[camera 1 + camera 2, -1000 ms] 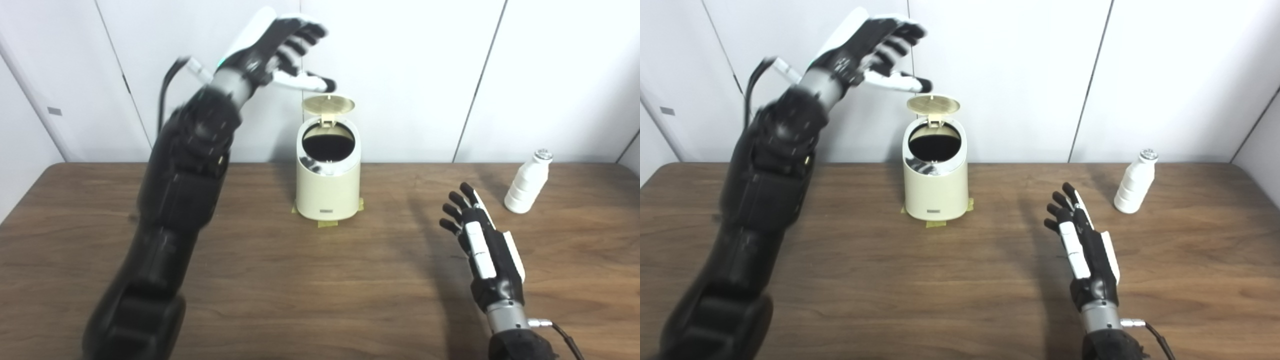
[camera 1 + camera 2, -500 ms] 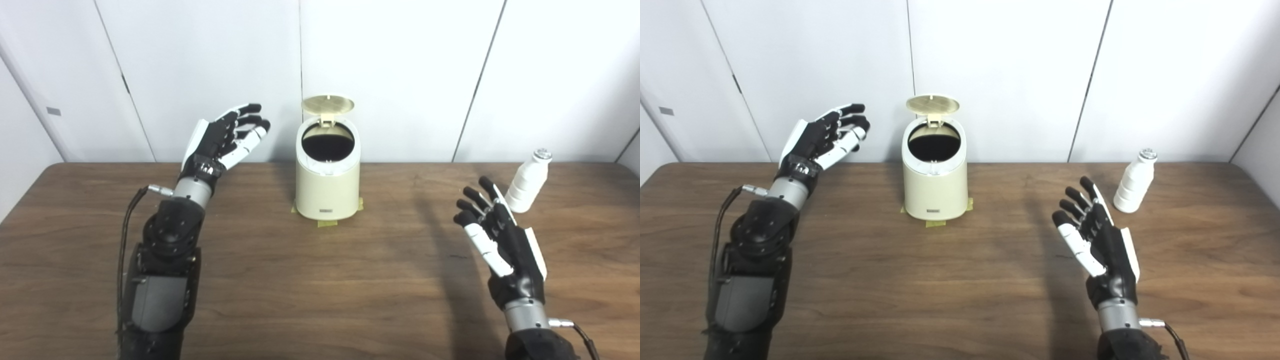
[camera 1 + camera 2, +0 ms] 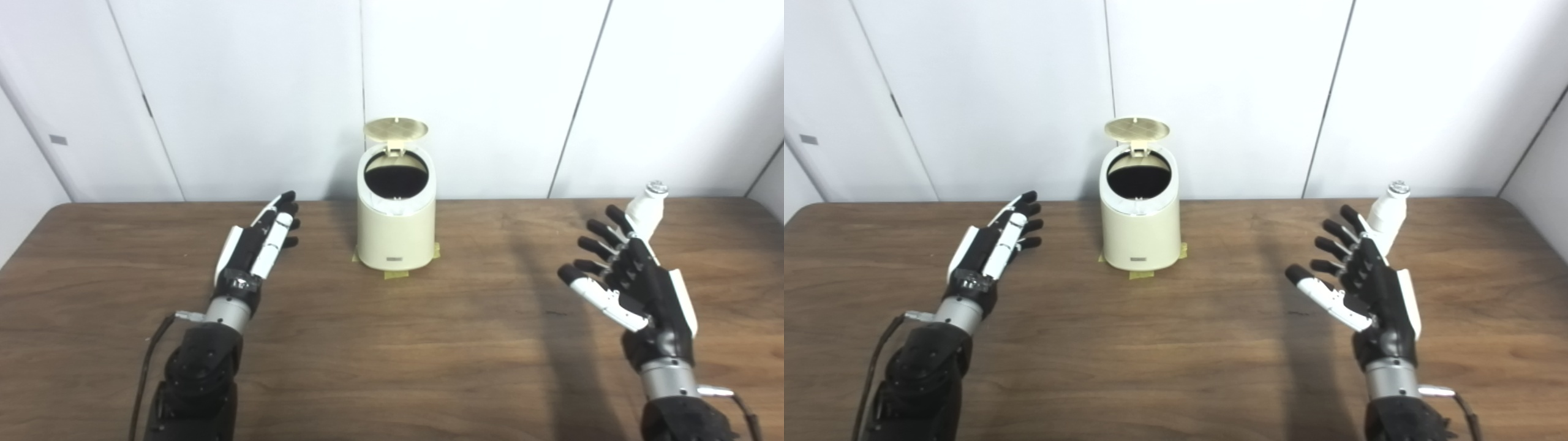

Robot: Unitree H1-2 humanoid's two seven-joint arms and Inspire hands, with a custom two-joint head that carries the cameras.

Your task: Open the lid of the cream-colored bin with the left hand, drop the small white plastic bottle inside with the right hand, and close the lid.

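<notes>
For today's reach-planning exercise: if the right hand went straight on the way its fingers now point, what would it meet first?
Most likely the white bottle: the right hand points at it, open, fingers spread. Depth is unclear, so how near it is cannot be told.

A bare test room or lab booth: plain white wall panels [image 3: 478, 92] with dark seams close in behind a wood-grain desk [image 3: 392, 343]. Yellow tape [image 3: 392, 274] under the cream-colored bin [image 3: 395, 236] marks its spot on the desk.
</notes>
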